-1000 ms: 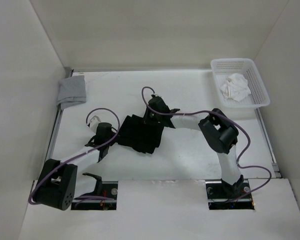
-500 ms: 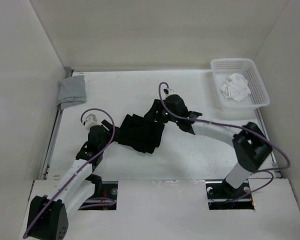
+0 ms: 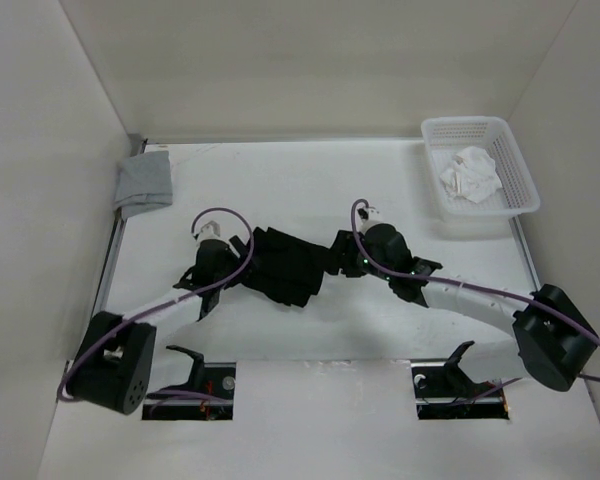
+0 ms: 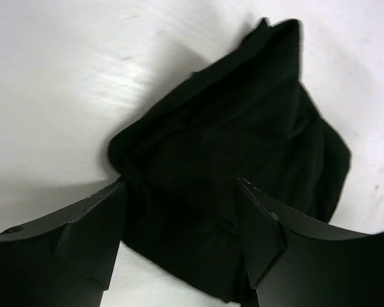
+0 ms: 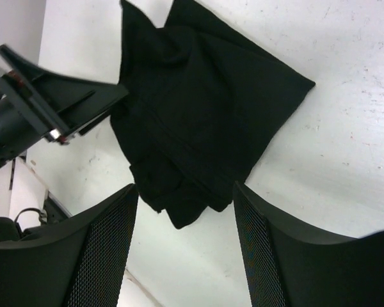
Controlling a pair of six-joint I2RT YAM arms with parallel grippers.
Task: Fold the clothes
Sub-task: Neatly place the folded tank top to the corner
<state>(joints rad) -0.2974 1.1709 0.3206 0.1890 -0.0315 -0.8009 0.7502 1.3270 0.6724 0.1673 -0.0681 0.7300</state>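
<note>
Both spread wide, my left tool and right tool grip nothing; the soft black garment looks mostly folded (edges untidy).

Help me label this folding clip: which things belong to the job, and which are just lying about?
Job: black garment, left gripper, right gripper, both open.
Lying about: grey cloth, white basket, white cloth inside it.
</note>
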